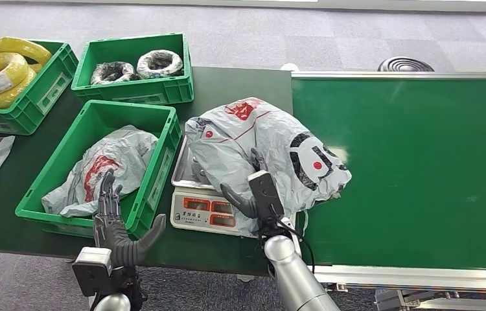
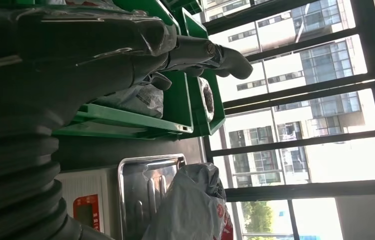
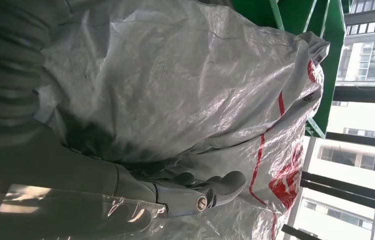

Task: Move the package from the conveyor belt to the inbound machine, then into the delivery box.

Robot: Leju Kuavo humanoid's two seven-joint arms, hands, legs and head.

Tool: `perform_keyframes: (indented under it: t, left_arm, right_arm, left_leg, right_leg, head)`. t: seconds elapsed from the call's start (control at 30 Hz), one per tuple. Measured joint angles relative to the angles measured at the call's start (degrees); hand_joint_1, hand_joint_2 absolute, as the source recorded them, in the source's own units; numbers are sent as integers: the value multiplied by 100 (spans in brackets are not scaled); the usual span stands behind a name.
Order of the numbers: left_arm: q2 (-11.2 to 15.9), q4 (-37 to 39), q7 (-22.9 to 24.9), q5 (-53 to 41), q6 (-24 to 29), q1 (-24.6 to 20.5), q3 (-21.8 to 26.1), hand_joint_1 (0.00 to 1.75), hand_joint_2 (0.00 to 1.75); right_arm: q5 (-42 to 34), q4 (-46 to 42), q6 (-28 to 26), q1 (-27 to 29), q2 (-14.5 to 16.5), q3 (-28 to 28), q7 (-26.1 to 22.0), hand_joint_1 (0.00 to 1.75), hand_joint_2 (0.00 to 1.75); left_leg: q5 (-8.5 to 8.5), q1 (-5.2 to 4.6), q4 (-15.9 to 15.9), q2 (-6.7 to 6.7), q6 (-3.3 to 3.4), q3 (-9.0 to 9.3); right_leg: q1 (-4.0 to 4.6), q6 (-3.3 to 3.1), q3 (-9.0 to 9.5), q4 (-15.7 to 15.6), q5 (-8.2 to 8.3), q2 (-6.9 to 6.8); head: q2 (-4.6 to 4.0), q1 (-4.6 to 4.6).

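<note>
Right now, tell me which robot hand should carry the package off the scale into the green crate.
Right robot hand: it already touches the package on the scale. The left robot hand hovers open by the crate.

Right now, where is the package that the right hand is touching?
In the head view the package lies on the scale, between the green crate and the conveyor belt, under the right hand.

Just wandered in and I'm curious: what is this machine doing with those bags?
The robot's right hand touches a big grey package that lies over the tray of a weighing scale, beside the green conveyor belt. Its left hand hangs open at the near edge of a green box that already holds another grey package. So the bag is at the scale, not yet in the box.
</note>
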Motion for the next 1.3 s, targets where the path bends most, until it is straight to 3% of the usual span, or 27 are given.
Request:
perform_keyframes:
  t: [0.4,0.57,0.83,1.07,1.3]
  left_arm:
    - [-45,0,27,-40,-61,-47,10,0,175]
    - [-66,-6,30,-88,-73,-38,39,0,175]
    - [-92,-25,-26,-145,-75,56,131,0,175]
    - [-107,-110,-68,-183,-88,146,197,0,175]
    - [-120,-237,-74,-192,-23,272,239,0,175]
  right_arm:
    - [-59,146,-194,-86,0,19,-77,0,0]
    - [-7,-12,-711,-44,-27,20,-259,0,0]
    - [712,-2140,-1858,516,-363,114,-64,0,0]
    - [1180,-3941,-2118,1079,-575,102,-144,0,0]
    - [1417,-4733,-2122,1508,-570,14,-452,0,0]
  left_leg:
    - [0,0,0,0,0,0]
    - [0,0,1,-1,0,-1]
    - [-1,-1,2,-1,0,-6]
    - [-1,-1,2,-2,0,-6]
    - [-1,-1,1,-1,0,-6]
  right_leg:
    - [0,0,2,0,0,-1]
    - [0,0,1,0,0,-2]
    - [-3,1,-4,0,0,-2]
    - [-2,0,-5,-1,-1,-2]
    - [-2,0,-3,0,-1,-2]
  head:
    - [0,0]
    - [0,0]
    - [0,-1]
    - [0,-1]
    - [-1,0]
